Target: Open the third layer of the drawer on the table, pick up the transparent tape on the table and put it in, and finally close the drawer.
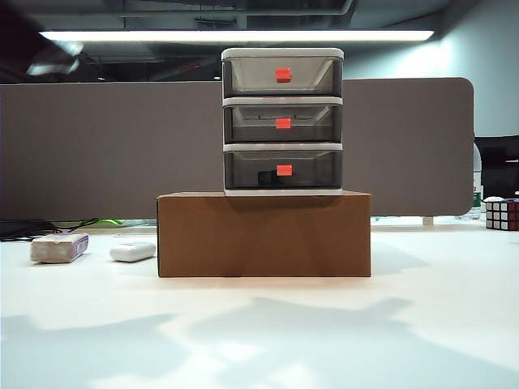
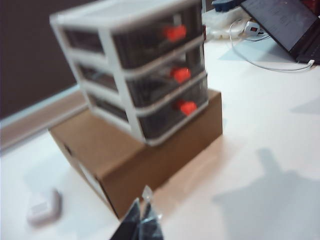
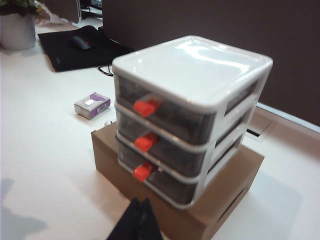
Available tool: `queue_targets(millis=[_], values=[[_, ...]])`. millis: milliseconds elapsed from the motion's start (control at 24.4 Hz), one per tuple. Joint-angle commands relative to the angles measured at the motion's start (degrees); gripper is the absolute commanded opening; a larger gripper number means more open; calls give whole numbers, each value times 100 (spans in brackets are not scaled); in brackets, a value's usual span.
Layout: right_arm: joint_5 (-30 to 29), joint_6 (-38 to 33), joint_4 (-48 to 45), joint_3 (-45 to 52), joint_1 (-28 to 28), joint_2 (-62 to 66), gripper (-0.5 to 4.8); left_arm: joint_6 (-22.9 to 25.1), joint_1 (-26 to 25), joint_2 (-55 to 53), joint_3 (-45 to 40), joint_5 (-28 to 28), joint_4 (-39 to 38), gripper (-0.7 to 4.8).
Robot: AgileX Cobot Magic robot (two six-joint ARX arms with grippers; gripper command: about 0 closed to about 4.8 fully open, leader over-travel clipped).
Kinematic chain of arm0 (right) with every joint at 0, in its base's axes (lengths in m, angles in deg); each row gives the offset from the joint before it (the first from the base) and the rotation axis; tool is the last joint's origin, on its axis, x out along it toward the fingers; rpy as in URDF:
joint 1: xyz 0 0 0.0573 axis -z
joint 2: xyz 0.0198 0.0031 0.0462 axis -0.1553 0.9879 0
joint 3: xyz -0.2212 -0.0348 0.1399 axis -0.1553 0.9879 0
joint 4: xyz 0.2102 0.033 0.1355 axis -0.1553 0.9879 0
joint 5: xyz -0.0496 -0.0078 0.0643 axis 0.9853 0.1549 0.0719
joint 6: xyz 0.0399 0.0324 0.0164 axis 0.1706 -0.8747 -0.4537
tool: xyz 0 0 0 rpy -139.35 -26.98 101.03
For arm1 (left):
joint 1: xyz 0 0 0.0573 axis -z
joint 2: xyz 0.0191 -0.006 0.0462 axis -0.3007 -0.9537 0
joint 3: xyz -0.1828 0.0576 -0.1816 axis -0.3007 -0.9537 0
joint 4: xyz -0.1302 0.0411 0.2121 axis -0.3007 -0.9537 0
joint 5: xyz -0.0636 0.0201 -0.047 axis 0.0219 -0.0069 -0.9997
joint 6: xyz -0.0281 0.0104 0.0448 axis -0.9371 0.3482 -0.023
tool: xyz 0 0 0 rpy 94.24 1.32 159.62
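Grey lowest drawer is shut with a dark thing inside; task looks finished. Left gripper and right gripper, both pressed together, hang above the table.

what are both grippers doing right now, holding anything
Left gripper: closed, holding nothing, above the table in front of the cardboard box.
Right gripper: closed, holding nothing, in front of the drawer.

White table: cardboard box, white bar, purple-labelled block, Rubik's cube.
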Motion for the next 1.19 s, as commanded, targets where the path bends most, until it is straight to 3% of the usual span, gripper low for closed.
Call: queue_targets(millis=[41,287,493,698,821,985,1190], values=[[-105,-122,-748,837,0,-535,-5,-577,-13,656,-354,103,68,-6],[-70,-612,-1311,1849,-2,-1064,-5,-1003,-13,1464,-879,133,81,-6],[-52,-610,-1991,2564,-4,-1471,-5,-1270,-13,2090,-1246,136,83,-6],[-52,-590,-2000,3136,0,-2065,-5,-1388,-20,2260,-1377,192,-42,-6],[-20,-616,-1714,3189,11,-2420,-5,-1386,-22,2260,-1375,199,20,-6],[522,-625,-811,3189,13,-3394,-6,-1453,-22,2260,-1377,922,-57,-6],[822,-555,-131,3169,52,-3807,-5,-1471,-24,2260,-1375,1117,-63,-6]])
